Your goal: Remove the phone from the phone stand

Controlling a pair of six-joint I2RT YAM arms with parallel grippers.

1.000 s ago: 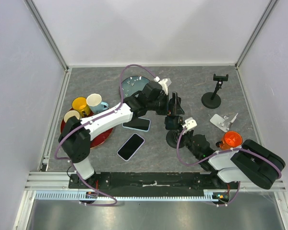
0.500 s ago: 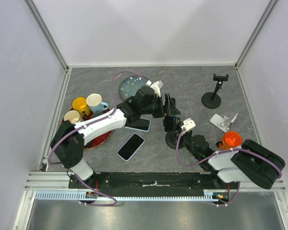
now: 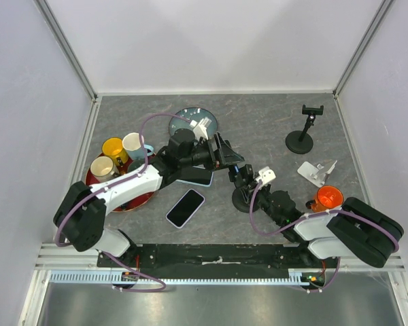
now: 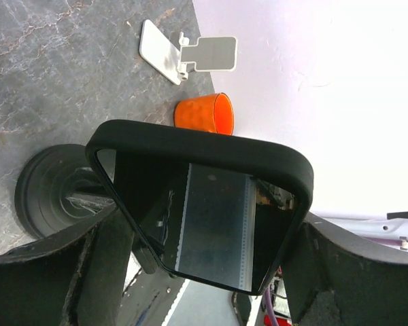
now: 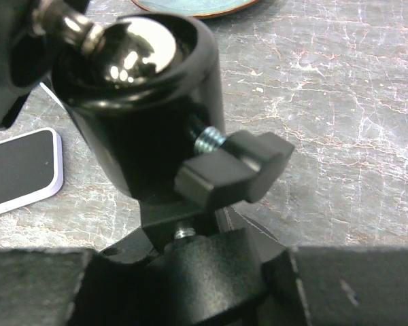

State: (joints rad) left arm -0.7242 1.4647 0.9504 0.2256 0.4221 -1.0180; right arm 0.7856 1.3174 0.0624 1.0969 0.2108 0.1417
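The left tool (image 3: pixel 221 153) was clamped on the sides of the black-cased phone (image 4: pixel 214 204), holding it on edge above the grey stone-patterned desk (image 3: pixel 272 122), just left of and beyond the head of the black round-based phone stand (image 3: pixel 243 193). Whether phone and stand touched could not be told. The right tool (image 5: pixel 211 272) was closed around the stand's upper stem, just under its ball joint. 2 other phones (image 3: pixel 185 208) lay flat on the desk to the left.

Left arm (image 3: pixel 132 178) reaches rightward, fingers (image 4: pixel 47 278) clamped; right arm (image 3: pixel 326 227) folded low, fingers (image 5: pixel 34 285) clamped.
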